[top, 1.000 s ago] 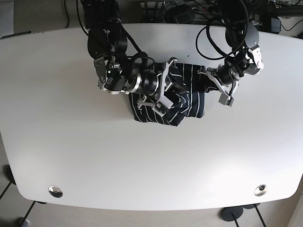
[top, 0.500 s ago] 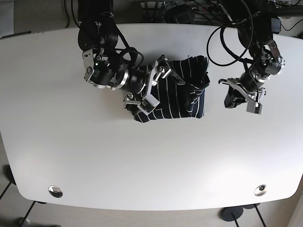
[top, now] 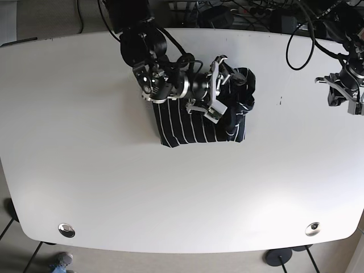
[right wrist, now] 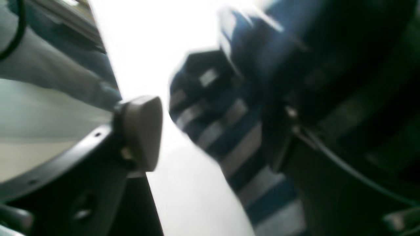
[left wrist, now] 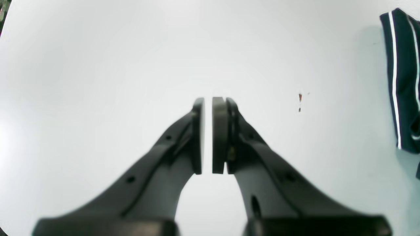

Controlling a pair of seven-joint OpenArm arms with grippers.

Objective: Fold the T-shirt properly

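Note:
The T-shirt (top: pixel 196 122) is dark navy with thin white stripes and lies in a folded block at the table's upper middle, its right part bunched up (top: pixel 242 91). My right gripper (top: pixel 215 86) hovers over that bunched side, open. In the blurred right wrist view, striped cloth (right wrist: pixel 213 131) shows between the two dark fingers. My left gripper (top: pixel 342 98) is at the table's far right edge, apart from the shirt. Its fingers (left wrist: pixel 207 105) are shut with nothing between them, and the shirt's edge (left wrist: pixel 403 82) shows at the right border.
The white table (top: pixel 114 187) has a rounded front edge with two metal insets (top: pixel 67 230) (top: pixel 312 228). Small reddish specks (left wrist: pixel 299 98) mark the surface between the left gripper and the shirt. Cables and equipment (top: pixel 227 14) crowd the far edge.
My right arm has swung rightward across the shirt to its upper right part. My left arm has pulled away from the shirt to the table's right edge. The shirt's right side looks more bunched.

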